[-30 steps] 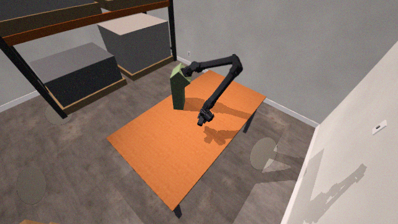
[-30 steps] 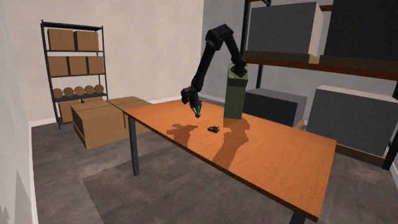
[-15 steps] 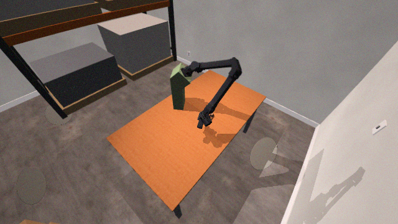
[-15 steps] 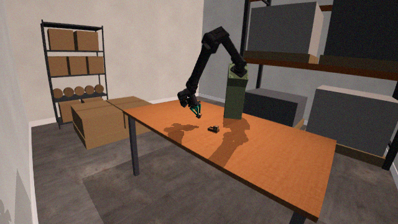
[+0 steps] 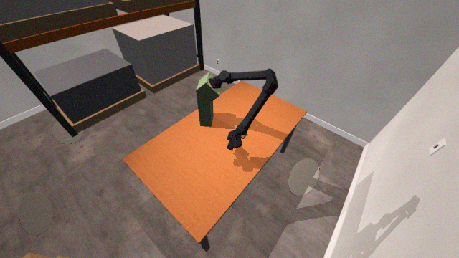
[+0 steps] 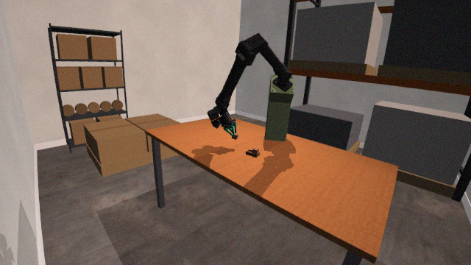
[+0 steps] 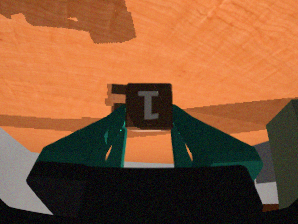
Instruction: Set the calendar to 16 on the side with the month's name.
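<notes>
Tray [image 6: 249,153] [image 7: 119,89] low, aside from the claw [image 5: 233,142] [image 6: 235,135] [image 7: 148,111]
Claw part-closed, gripping the "1" cube [image 6: 235,137] [image 7: 149,106]; tray peeks out wrist-view left.

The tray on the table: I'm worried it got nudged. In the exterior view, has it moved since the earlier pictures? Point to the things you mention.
No. The tray [image 6: 249,153] [image 7: 118,89] shows no visible shift in any direction against the green pedestal [image 5: 205,107] [image 6: 277,119] [image 7: 286,160].
</notes>
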### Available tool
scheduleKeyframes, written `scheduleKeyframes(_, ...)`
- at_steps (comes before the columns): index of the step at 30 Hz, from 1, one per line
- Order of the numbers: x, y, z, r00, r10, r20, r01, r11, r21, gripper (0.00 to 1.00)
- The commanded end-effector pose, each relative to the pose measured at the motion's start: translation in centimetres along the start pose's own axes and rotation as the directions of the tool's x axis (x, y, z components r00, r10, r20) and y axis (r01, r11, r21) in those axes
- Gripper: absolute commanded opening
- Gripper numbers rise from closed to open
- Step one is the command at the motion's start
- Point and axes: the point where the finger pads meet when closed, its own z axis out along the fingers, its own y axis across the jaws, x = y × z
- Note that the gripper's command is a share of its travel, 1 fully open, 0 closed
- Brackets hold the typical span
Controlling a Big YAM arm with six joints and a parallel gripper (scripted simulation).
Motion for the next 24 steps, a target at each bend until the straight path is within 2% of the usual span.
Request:
scheduleKeyframes(1,-0.62,-1.22,-0.35,1.000,-0.001,-0.028,0.001,1.000,0.006,0.28)
scheduleKeyframes(4,-0.82,-1.43,-0.53,0.998,0.002,-0.070,-0.001,1.000,0.009,0.28)
scheduleKeyframes(6,-0.82,-1.43,-0.53,0.998,0.002,-0.070,-0.001,1.000,0.009,0.28)
scheduleKeyframes(12,-0.86,-1.36,-0.61,0.985,0.004,-0.175,-0.003,1.000,0.005,0.28)
scheduleKeyframes(16,-0.80,-1.11,-0.60,0.975,0.004,-0.223,-0.004,1.000,-0.002,0.28)
scheduleKeyframes(19,-0.72,-0.98,-0.50,0.970,0.003,-0.241,-0.004,1.000,-0.003,0.28)
scheduleKeyframes(24,-0.76,-0.99,-0.57,0.970,0.003,-0.243,-0.005,1.000,-0.004,0.28)
